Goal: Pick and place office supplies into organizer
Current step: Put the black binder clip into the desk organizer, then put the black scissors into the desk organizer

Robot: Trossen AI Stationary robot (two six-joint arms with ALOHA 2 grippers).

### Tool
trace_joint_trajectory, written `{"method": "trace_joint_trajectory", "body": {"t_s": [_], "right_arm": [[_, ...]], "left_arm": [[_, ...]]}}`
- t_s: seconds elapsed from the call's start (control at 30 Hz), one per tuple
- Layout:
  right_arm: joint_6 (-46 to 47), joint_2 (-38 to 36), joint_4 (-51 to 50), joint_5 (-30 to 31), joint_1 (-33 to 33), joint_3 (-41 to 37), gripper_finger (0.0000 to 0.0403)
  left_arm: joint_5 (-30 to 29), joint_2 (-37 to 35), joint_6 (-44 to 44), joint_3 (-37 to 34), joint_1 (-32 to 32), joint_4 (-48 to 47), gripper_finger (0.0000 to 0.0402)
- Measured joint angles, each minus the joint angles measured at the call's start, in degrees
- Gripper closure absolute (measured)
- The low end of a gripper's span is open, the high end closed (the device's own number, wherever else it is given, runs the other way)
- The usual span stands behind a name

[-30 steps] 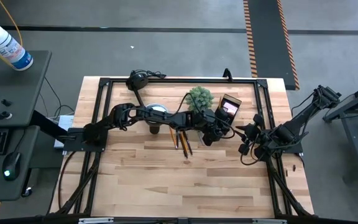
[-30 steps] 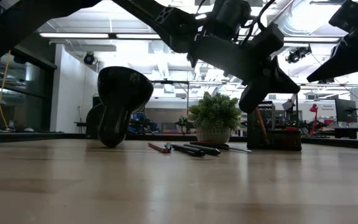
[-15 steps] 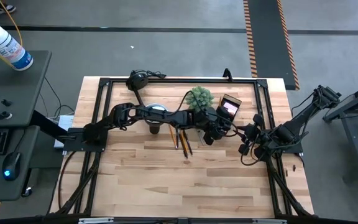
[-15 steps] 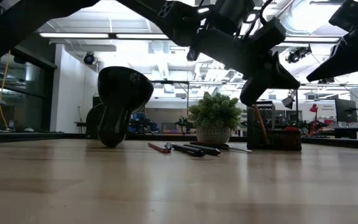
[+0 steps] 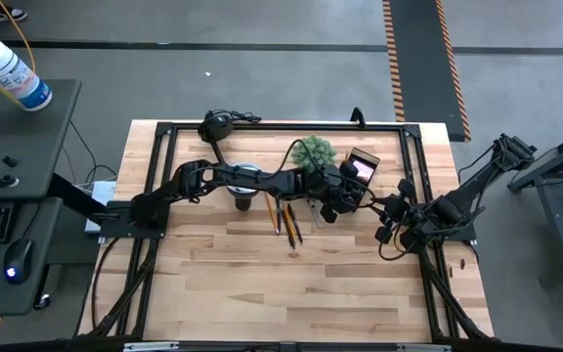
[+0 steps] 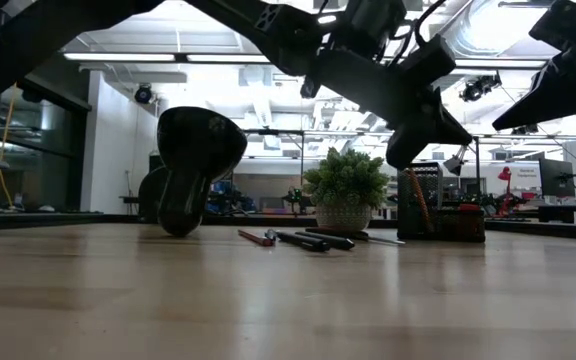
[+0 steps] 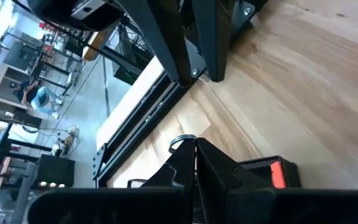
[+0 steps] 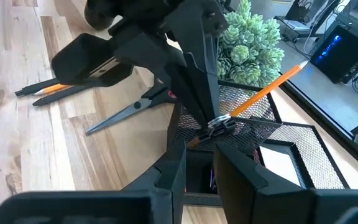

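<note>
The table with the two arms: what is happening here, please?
The left claw is shut on an orange pencil near its metal end, and holds it tilted over the organizer, with the tip pointing up and away. The scissors and the other pencils lie on the table, not yet put away. The right claw waits open next to the organizer and holds nothing.

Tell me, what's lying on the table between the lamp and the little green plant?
In the low view, a loose row of pens and pencils lies on the wood between the black lamp and the plant. The high view shows them there too.
</note>
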Motion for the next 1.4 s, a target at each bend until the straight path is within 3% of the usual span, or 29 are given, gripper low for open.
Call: {"method": "trace_joint_trajectory", "body": {"t_s": [0.8, 1.17, 1.4], "right_arm": [[-0.4, 0.0, 1.1, -1.3, 0.0, 0.0, 0.0329], [-0.4, 0.0, 1.1, -1.5, 0.0, 0.0, 0.0329], [-0.9, -0.1, 1.1, -1.7, 0.0, 0.0, 0.0329]], "left_arm": [[2.2, 0.0, 0.0, 0.0, 0.0, 1.6, 0.0398], [-1.3, 5.3, -1.3, 0.1, -0.2, 6.4, 0.0309], [-6.8, 5.4, -1.0, 0.0, -0.6, 6.4, 0.0285]]}}
